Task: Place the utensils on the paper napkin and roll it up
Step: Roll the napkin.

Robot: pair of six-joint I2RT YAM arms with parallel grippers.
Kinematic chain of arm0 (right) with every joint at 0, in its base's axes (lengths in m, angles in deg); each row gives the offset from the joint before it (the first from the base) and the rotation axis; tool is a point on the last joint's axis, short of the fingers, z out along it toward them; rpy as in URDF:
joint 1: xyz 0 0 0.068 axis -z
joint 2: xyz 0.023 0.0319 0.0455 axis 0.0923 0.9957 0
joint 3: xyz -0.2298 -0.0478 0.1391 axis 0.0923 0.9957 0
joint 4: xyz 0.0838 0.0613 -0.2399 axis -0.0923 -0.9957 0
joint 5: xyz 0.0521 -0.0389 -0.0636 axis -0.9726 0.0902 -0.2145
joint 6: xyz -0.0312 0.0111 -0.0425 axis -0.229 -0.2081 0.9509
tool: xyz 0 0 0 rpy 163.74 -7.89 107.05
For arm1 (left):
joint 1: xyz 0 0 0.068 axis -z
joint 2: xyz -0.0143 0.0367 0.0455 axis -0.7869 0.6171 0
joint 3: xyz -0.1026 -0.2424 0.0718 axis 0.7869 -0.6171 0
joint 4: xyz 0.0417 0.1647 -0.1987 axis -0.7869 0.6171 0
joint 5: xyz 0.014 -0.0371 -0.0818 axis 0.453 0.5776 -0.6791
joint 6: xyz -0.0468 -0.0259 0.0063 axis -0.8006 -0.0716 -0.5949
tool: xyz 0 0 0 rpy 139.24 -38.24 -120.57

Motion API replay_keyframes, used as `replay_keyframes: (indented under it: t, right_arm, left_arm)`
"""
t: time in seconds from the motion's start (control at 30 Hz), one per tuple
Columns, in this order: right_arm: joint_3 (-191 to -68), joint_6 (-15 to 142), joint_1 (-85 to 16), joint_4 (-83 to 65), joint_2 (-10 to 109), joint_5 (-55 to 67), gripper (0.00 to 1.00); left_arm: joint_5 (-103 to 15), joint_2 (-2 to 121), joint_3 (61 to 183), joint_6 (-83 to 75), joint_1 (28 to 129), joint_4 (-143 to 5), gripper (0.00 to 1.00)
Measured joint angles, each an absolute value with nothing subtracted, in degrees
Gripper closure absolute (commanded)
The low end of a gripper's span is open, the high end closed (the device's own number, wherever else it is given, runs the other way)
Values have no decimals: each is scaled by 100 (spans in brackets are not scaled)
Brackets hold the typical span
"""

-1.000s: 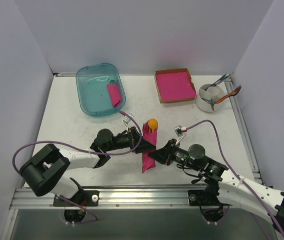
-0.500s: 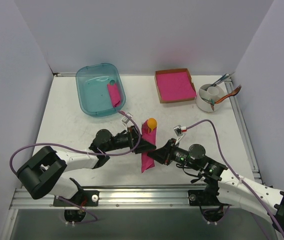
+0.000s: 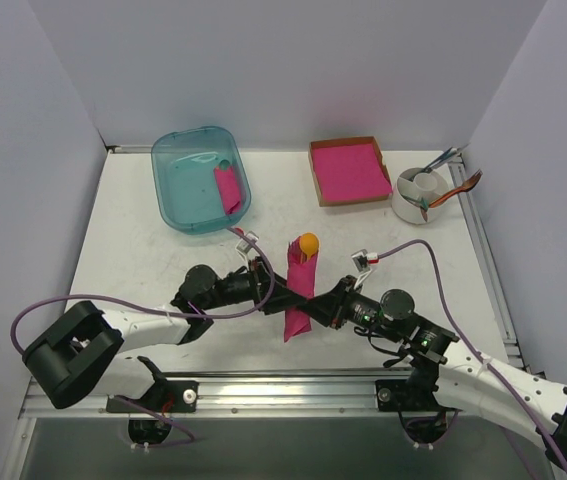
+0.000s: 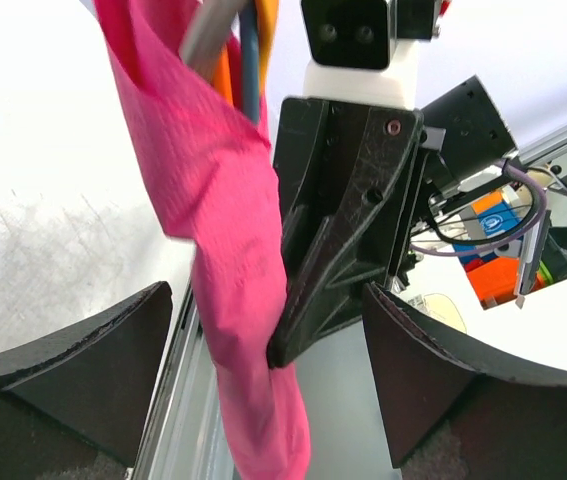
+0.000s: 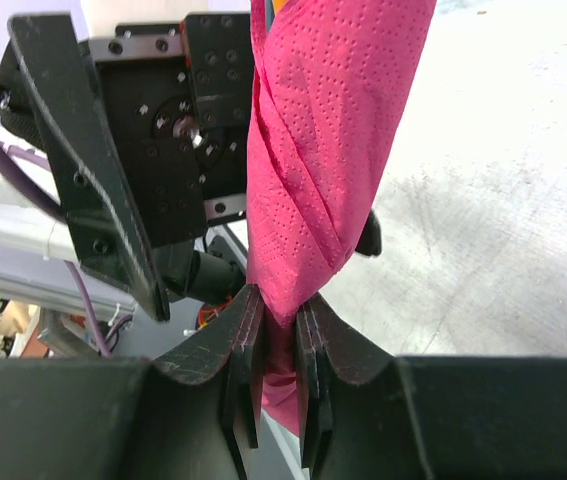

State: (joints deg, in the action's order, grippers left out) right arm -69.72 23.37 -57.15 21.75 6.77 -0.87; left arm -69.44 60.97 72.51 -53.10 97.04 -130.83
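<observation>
Observed: napkin (image 5: 333,150) is thin magenta paper, matt, embossed all over with fine dots, creased where rolled. The right fingers (image 5: 246,350) are black plastic, matt, with layered ridges along the edges. The left fingers (image 4: 83,360) are the same black, grainy. The spoon (image 3: 308,242) is smooth orange plastic. The counter (image 3: 133,250) is white, matt, with grey scuffs. The bin (image 3: 183,190) at 11 o'clock is glossy translucent teal plastic. The tray (image 3: 314,175) at 1 o'clock is dull brown cardboard.

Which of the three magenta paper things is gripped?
The rolled magenta napkin, pinched by the right gripper; the stack in the brown cardboard box and the piece in the teal tub lie free.
</observation>
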Motion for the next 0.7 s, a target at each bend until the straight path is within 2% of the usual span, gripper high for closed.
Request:
replay_keyframes:
  t: [0.27, 0.5, 0.63, 0.7]
  right_arm:
    - [-6974, 2326, -5715, 2103, 631, 313, 100]
    - [-6985, 2280, -5715, 2105, 526, 661, 100]
    - [-6992, 2223, -5715, 2114, 515, 751, 100]
    - [-6992, 2201, -5715, 2118, 515, 766, 100]
  left_arm:
    - [-6666, 6077, 7201, -5063, 10150, -12930, 15]
    - [-6474, 6156, 7201, -4978, 10320, -12935, 32]
    - [-6373, 6245, 7201, -4913, 10360, -12935, 48]
    - [-6334, 6293, 7201, -4900, 10373, -12937, 52]
